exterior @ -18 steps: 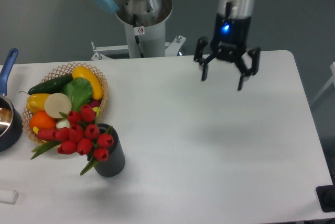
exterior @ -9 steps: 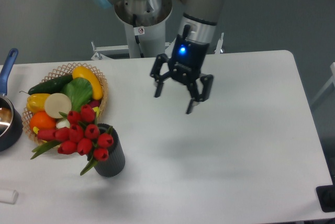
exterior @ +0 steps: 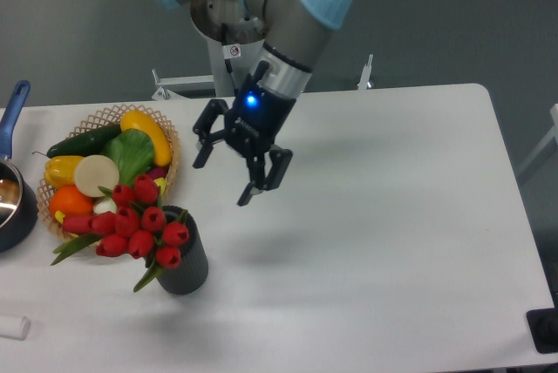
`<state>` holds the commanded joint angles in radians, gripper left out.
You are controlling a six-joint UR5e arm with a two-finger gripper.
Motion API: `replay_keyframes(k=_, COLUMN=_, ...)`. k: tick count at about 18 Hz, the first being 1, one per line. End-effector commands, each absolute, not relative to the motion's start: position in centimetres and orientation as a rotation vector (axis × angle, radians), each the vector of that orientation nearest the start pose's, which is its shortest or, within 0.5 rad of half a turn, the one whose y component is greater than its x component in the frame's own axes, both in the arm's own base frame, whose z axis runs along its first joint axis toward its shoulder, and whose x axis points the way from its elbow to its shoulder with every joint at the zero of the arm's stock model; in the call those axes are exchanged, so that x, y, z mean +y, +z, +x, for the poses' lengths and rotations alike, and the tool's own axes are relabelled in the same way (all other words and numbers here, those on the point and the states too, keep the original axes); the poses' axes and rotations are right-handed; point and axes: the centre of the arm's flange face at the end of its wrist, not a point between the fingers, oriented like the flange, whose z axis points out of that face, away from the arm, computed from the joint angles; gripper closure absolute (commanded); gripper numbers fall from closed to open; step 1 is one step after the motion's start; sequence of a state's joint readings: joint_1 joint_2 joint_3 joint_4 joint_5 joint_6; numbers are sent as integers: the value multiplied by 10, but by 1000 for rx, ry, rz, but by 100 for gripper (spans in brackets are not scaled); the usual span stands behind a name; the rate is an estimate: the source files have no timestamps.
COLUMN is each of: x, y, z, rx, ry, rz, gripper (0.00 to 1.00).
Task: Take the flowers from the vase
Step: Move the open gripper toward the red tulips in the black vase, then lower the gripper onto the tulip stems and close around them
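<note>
I am on the approach — my jaws (exterior: pixel 222 172) spread wide and empty above the counter (exterior: pixel 375 216), the flowers (exterior: pixel 139 220) in the vase (exterior: pixel 185 264) below-left; next I must descend over the buds.

We record one white rectangular table with rounded corners (exterior: pixel 392 242), evenly lit with soft shadows; behind it a plain grey-blue wall (exterior: pixel 70 24); a small black block (exterior: pixel 544 329) at the lower right edge
</note>
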<state>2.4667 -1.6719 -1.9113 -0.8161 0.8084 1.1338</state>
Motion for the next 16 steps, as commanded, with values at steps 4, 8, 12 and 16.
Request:
replay_keyframes(k=4, x=496, y=373, z=-273, rx=351, ry=-237, rz=-2273, gripper=0)
replay_keyframes(k=8, x=506, y=358, z=-268, rx=360, ry=-267, rz=-2280, gripper=0)
replay_keyframes(k=12, x=512, y=351, z=-257, rx=372, ry=-296, rz=-2286, gripper=0)
replay_keyframes(k=16, x=522, y=341, z=-260, rx=385, ry=-293, rz=-2281, gripper=0)
